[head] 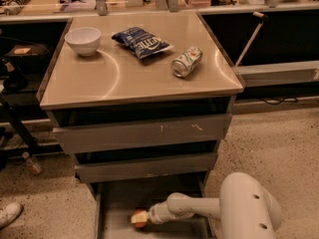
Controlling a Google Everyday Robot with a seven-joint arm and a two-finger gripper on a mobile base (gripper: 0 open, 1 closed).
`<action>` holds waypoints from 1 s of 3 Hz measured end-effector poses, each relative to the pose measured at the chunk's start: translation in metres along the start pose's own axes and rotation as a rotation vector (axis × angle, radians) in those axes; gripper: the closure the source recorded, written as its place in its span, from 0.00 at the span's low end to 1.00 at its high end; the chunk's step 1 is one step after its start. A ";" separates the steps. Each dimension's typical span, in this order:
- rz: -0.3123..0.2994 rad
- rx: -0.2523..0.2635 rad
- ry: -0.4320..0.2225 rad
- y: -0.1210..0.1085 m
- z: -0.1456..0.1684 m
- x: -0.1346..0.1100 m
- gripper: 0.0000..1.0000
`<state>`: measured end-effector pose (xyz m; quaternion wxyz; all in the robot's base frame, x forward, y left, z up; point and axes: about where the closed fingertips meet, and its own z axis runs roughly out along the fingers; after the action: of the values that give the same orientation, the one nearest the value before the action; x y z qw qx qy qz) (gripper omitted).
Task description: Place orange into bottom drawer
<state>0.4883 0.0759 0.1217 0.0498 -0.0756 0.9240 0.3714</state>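
The bottom drawer (119, 200) is pulled out under the cabinet, a shallow grey tray with low side rails. The orange (139, 221) is inside it near the front, low over or on the drawer floor; I cannot tell which. My gripper (141, 217) reaches in from the right on a white arm (199, 208) and is at the orange.
On the cabinet top (99, 83) stand a white bowl (82, 40), a blue chip bag (141, 41) and a tipped can (186, 61). The scratched top drawer front (144, 132) and middle front (147, 167) are slightly out. A shoe (9, 214) is at the lower left.
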 end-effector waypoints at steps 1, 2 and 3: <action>0.006 0.001 0.009 -0.002 0.005 0.000 1.00; 0.006 0.001 0.009 -0.002 0.005 0.000 0.81; 0.006 0.001 0.009 -0.002 0.005 0.000 0.58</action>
<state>0.4888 0.0780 0.1170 0.0445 -0.0747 0.9247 0.3707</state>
